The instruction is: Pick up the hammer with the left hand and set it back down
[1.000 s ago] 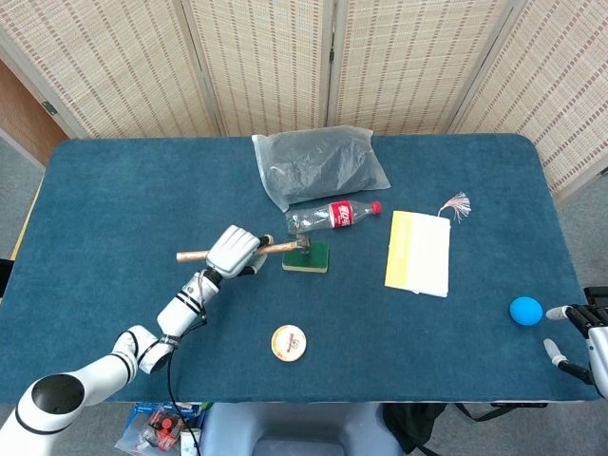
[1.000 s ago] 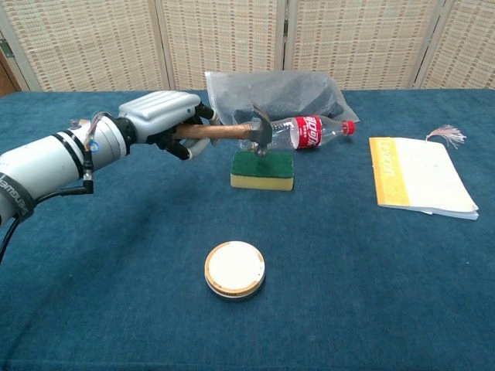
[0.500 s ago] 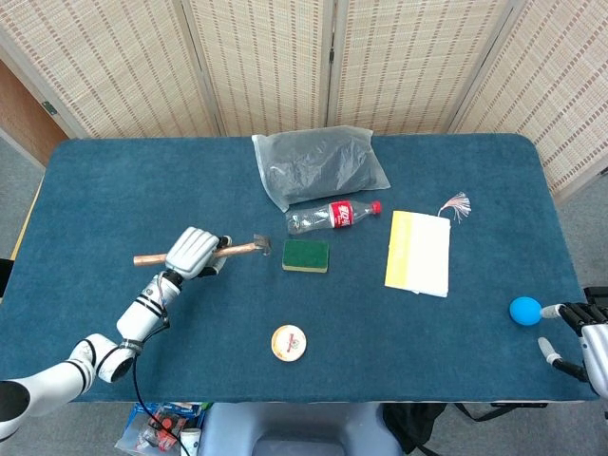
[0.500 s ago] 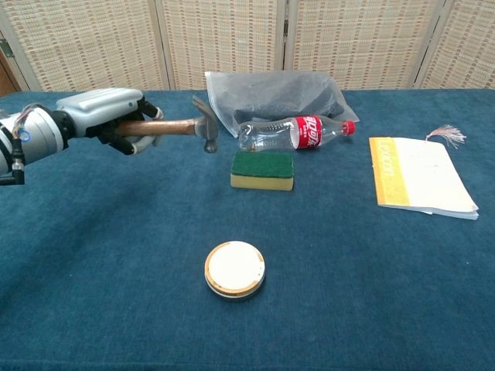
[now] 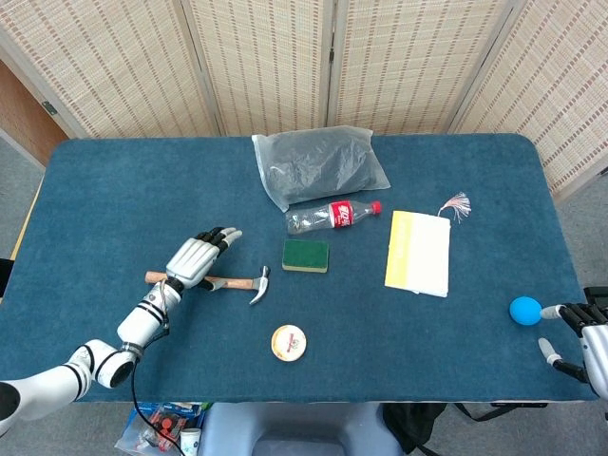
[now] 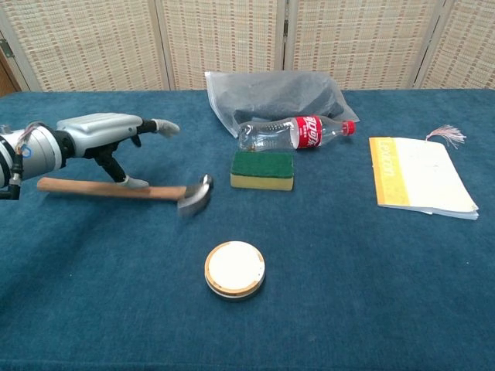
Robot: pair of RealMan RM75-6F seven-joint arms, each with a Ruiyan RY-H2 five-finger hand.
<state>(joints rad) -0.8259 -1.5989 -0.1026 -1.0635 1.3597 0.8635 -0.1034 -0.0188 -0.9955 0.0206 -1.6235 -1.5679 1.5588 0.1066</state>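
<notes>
Left of centre in the head view, my left hand (image 5: 195,259) spread wide above the hammer (image 5: 211,281), holding nothing, hammer lying on the blue table (image 5: 114,190), left of the green sponge (image 5: 305,255), my right hand (image 5: 581,334) at lower right, grip unclear.

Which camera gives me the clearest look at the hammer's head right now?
The head view: the hammer lies sharp, its head clear of the open left hand. In the chest view the hammer's head looks blurred.
</notes>
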